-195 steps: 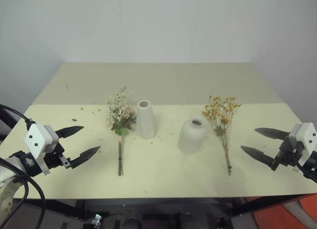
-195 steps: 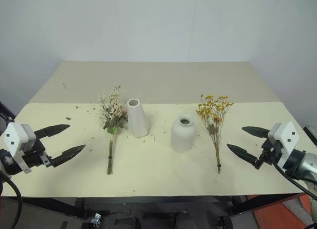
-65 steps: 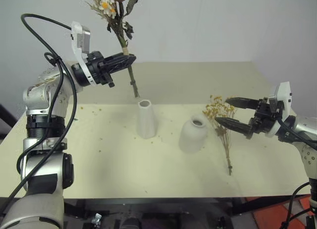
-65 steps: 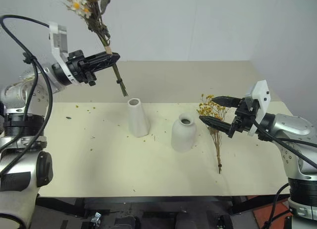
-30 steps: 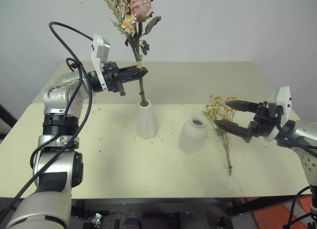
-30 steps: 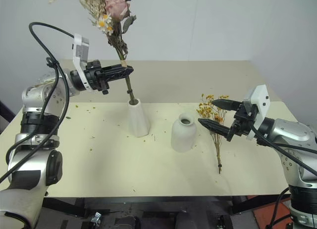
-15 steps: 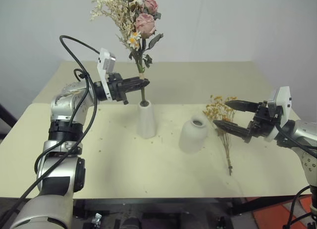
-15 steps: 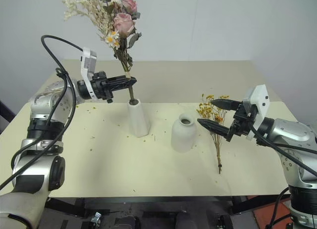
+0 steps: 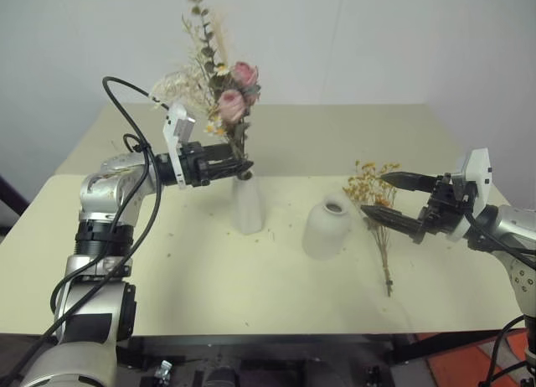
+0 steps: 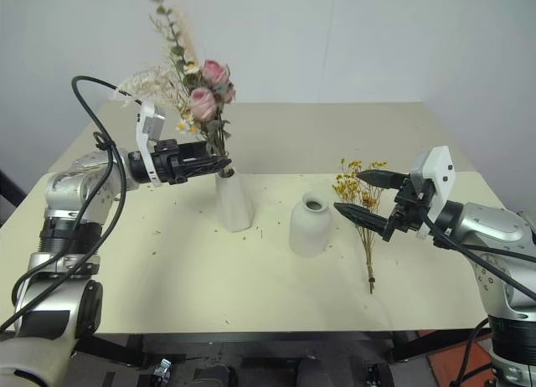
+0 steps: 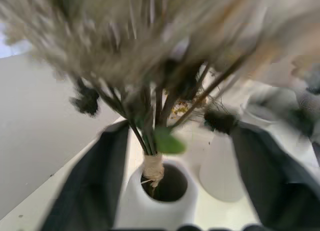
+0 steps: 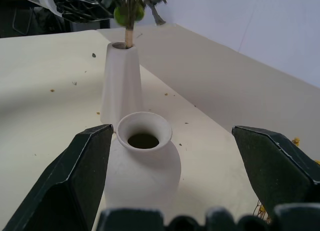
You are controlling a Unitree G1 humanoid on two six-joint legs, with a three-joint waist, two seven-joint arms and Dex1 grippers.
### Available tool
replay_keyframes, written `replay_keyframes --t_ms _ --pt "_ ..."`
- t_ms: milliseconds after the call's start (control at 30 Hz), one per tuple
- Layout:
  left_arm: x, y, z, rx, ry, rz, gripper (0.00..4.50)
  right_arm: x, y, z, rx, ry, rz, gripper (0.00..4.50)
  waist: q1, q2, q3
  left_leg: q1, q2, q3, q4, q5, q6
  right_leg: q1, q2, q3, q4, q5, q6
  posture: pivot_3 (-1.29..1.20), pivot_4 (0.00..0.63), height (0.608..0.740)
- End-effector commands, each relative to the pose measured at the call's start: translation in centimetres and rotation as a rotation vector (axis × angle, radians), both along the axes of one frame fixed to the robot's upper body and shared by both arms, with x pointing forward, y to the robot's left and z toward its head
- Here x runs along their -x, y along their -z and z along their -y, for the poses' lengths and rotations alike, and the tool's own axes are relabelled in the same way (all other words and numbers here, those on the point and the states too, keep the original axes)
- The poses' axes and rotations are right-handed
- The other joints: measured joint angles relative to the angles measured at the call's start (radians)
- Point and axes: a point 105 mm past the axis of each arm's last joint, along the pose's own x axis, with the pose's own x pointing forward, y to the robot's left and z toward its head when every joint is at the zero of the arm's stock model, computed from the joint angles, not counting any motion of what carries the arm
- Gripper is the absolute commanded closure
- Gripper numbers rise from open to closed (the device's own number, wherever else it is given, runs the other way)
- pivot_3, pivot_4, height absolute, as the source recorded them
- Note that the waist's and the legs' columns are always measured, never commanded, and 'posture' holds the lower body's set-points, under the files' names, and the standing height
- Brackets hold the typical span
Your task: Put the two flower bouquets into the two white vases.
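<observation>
The pink rose bouquet (image 9: 228, 102) stands upright with its tied stems (image 11: 152, 167) down in the mouth of the tall slim white vase (image 9: 247, 207). My left gripper (image 9: 241, 167) is open, one finger (image 11: 95, 181) on each side of the vase neck, touching neither stems nor vase as far as I can see. The shorter bell-shaped vase (image 9: 325, 228) stands to the right, nothing in it (image 12: 142, 161). The yellow-orange bouquet (image 9: 366, 186) lies flat on the table beyond it. My right gripper (image 9: 374, 193) hovers open over its flower end, holding nothing.
The cream table (image 9: 209, 286) carries scattered petal crumbs around the vases. A pale wall rises behind the table's far edge. The black cable of my left arm (image 9: 126, 110) loops above the table's left side.
My left gripper lowered the rose bouquet into the tall vase and opened; the bouquet dropped deeper and now stands in the vase by itself. The right arm has moved up and over the yellow-orange bouquet.
</observation>
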Motion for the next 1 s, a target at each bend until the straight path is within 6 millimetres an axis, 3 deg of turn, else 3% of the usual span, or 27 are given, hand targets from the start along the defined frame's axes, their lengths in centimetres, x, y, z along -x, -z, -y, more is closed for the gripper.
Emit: replay_keyframes --t_ms 33,233,433,767,1000 --pt "1.9 -1.0 -0.8 -0.016 0.013 0.044 0.02 0.3 -1.3 0.3 0.004 0.005 0.054 0.00 -0.001 0.000 0.000 0.000 0.000 0.000 0.000 0.000 0.000 0.000 0.000 0.000 0.000 0.000 0.000 0.00 0.150 0.740" --pt "5.8 0.5 -2.5 -0.116 0.066 -0.006 0.02 -0.5 -0.1 1.8 0.051 0.108 -0.024 0.00 0.000 0.000 0.000 0.001 0.001 0.000 0.000 0.000 0.000 0.000 0.000 0.000 0.000 0.000 0.000 0.00 0.150 0.740" --pt "9.4 -0.3 -1.4 -0.140 0.214 -0.002 0.02 -2.0 0.9 3.8 0.158 0.312 -0.279 0.00 0.005 0.000 0.000 0.000 0.001 0.000 0.000 0.000 0.000 0.000 0.000 -0.001 0.000 0.000 -0.001 0.00 0.150 0.740" --pt "10.0 -1.3 1.7 -0.139 0.378 0.028 0.02 -2.7 4.4 4.5 0.318 0.525 -0.855 0.00 0.001 0.001 0.000 -0.001 0.001 0.001 0.000 0.000 0.001 -0.002 0.000 0.000 0.000 -0.001 -0.002 0.00 0.150 0.740" --pt "9.6 -1.3 2.9 -0.145 0.439 0.029 0.02 -4.0 7.2 5.1 0.413 0.601 -1.038 0.00 -0.001 0.001 0.000 -0.003 0.001 0.001 0.000 0.000 0.001 -0.003 0.000 0.000 -0.001 -0.001 -0.001 0.00 0.150 0.740"
